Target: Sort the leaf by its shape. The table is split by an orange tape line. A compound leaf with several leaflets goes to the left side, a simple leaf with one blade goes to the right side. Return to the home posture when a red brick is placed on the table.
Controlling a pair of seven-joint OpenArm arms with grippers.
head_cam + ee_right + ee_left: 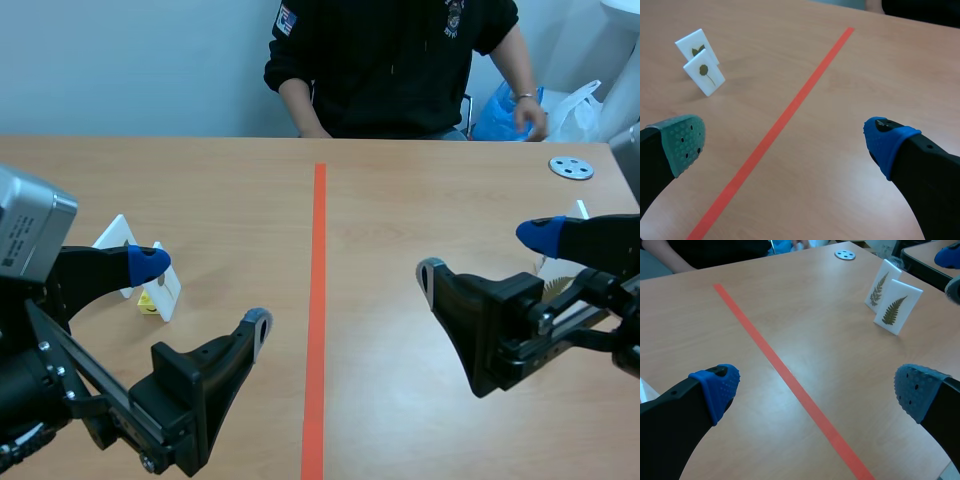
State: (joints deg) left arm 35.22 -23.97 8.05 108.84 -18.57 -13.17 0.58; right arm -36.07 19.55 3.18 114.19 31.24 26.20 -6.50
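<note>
On either side of the tape line [319,300] the table [400,210] carries the work. The left gripper [203,292] and the right gripper [485,252] hover low, one on each side of the line, both spread wide with nothing between the fingers. Two single-leaf cards [704,74] stand left of the line and two fern cards [896,308], with many leaflets, stand right of it, so by the task's rule each pair looks misplaced. I judge the step to be choosing a card. Each arm should take the nearer card of its own pair and close across the flat faces without tipping its close neighbour. No red brick shows. Past the line's far end sits a person [390,60]. A blue bag [498,112] and a small metal disc [571,168] lie right of the line, clear of any crossing.
</note>
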